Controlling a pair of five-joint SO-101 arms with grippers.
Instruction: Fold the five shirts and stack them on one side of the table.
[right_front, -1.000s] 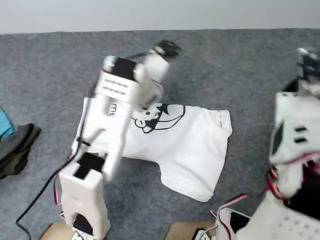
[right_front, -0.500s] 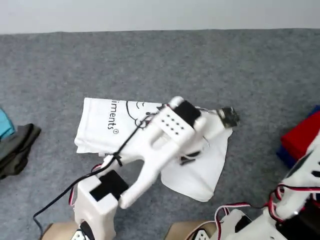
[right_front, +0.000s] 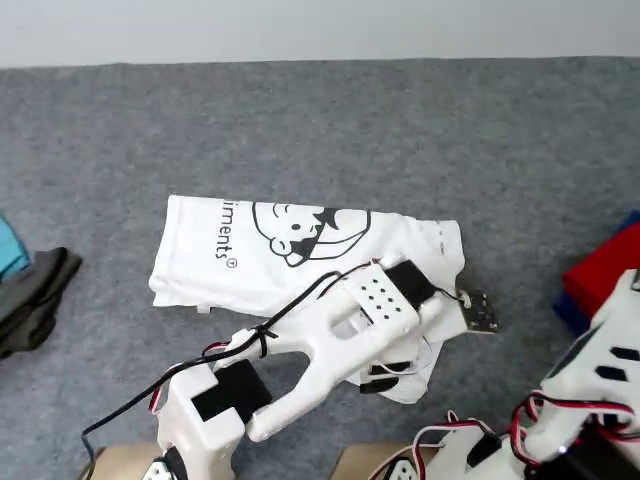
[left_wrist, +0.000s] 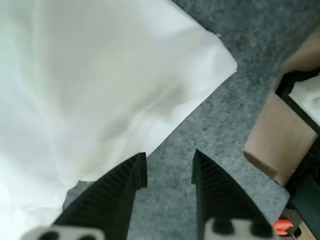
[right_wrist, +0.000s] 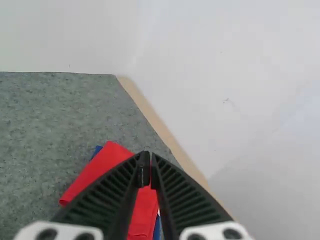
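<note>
Folding is midway, we judge: white shirt (right_front: 300, 250) lies half-folded in the middle of the table (right_front: 480, 130), red shirt (right_front: 605, 270) stacked at right, dark garments (right_front: 35, 295) unfolded at left. Our left fingers (left_wrist: 120, 185) gape empty over its corner; right fingers (right_wrist: 125, 185) are clenched on nothing.

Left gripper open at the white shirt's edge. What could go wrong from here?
1. The left gripper stands open at the edge of the white shirt, partly over bare grey mat. Closing there may catch little cloth and slip off.
2. Layers seem to overlap at that edge. It may pinch only one, which would skew the fold.
</note>
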